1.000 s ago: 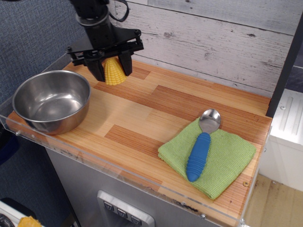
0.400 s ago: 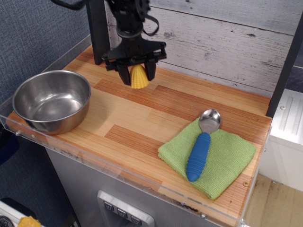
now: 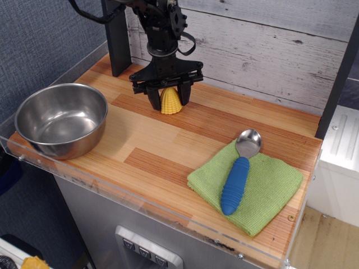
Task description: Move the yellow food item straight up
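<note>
Yellow plastic, the corn-cob tip (image 3: 170, 102) sits pinched between the fingers of my tool (image 3: 169, 101), low over the counter (image 3: 168, 140), well right of the steel bowl (image 3: 60, 119). Its tapered, bumpy sides could slip from my grip and let it topple.

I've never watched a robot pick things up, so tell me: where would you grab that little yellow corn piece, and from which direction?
From straight above, pinching the ribbed sides of the yellow corn piece. It stands flat end down on the wooden counter with its rounded tip up, so the sides are bare. The gripper already has a finger on each side.
</note>
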You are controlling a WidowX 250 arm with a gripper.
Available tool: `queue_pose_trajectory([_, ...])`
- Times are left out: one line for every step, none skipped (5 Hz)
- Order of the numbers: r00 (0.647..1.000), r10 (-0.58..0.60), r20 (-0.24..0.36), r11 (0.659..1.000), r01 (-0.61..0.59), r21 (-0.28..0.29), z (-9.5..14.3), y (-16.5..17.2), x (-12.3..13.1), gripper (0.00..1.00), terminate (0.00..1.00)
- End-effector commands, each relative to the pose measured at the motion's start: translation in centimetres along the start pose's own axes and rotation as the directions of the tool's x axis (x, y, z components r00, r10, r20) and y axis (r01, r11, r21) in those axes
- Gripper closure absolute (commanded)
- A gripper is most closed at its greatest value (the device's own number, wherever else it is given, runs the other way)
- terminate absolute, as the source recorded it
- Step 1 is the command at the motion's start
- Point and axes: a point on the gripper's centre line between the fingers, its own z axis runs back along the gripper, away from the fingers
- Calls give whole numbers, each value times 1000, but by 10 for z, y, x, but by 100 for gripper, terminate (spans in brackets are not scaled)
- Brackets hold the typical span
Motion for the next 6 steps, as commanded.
queue_pose_trajectory([998,31,56,999,-34,38,12,4,4,0,0])
queue_pose_trajectory([997,56,59,998,-57,20,13,6,6,0,0])
queue_pose_trajectory([997,52,57,998,-53,26,20,4,9,0,0])
queue_pose_trajectory([995,86,47,996,-86,-3,36,1,11,0,0])
queue_pose_trajectory([994,97,54,995,-95,-43,62,1,14,0,0])
queue_pose_trajectory([991,114,75,990,-107,-93,98,8,15,0,0])
